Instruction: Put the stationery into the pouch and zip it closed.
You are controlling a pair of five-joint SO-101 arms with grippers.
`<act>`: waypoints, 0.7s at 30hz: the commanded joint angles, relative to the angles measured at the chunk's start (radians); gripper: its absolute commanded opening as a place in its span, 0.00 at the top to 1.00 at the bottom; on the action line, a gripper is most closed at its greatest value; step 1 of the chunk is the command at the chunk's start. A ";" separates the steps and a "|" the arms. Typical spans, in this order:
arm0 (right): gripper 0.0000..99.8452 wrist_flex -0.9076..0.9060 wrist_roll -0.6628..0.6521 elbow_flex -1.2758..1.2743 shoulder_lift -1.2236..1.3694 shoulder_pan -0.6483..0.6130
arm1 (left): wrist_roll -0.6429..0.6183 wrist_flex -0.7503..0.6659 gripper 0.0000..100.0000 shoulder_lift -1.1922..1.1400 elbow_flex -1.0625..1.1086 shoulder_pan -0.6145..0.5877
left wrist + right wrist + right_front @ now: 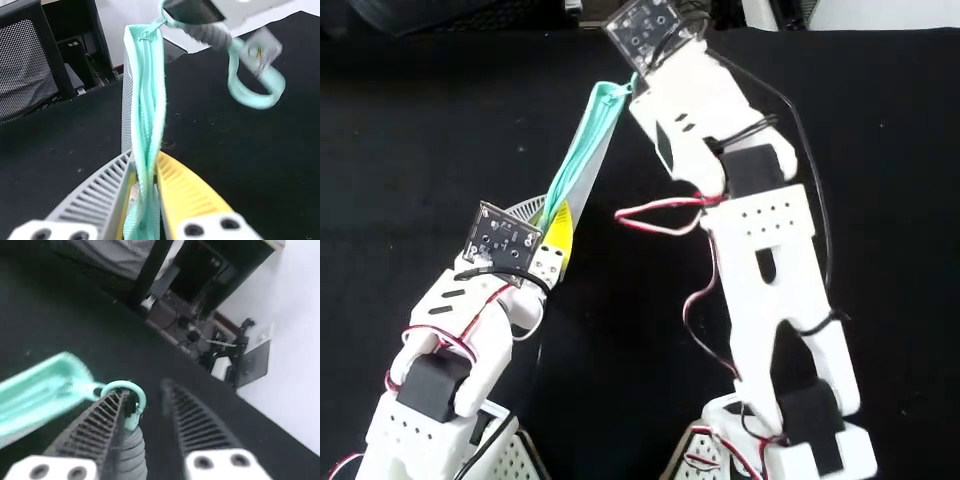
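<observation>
The left gripper [145, 161] is clenched on the near end of the mint mesh pouch [585, 150], which is stretched over the black table [420, 120]. At the pouch's far end, the right gripper [145, 389] has its fingers parted, with the mint pull ring [123, 388] lying against one of them. The zipping looks nearly finished. To finish it well, pin the pouch's near end firmly. Draw the ring straight along the zip [146, 100], away from the pouch, and watch that it doesn't slip off.
</observation>
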State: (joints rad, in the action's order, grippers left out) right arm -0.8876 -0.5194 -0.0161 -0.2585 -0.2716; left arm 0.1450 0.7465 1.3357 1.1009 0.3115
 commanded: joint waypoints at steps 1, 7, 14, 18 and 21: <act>0.81 -0.078 -0.005 0.058 -0.076 -0.068 | 0.005 0.002 0.97 -0.005 0.010 -0.007; 0.83 -0.130 -0.005 0.058 -0.148 -0.167 | 0.005 0.002 0.97 -0.005 0.012 -0.007; 0.83 -0.242 0.071 0.056 -0.239 -0.233 | 0.005 0.002 0.97 -0.005 0.012 -0.007; 0.83 -0.295 0.137 0.030 -0.289 -0.192 | 0.005 0.002 0.97 -0.005 0.013 -0.012; 0.83 -0.307 0.193 -0.088 -0.334 -0.157 | 0.005 0.002 0.97 -0.005 0.013 -0.008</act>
State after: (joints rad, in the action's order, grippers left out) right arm -1.1853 -0.3751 -0.0407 -0.5393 -0.4618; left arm 0.1450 0.7480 1.3357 1.1024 0.3099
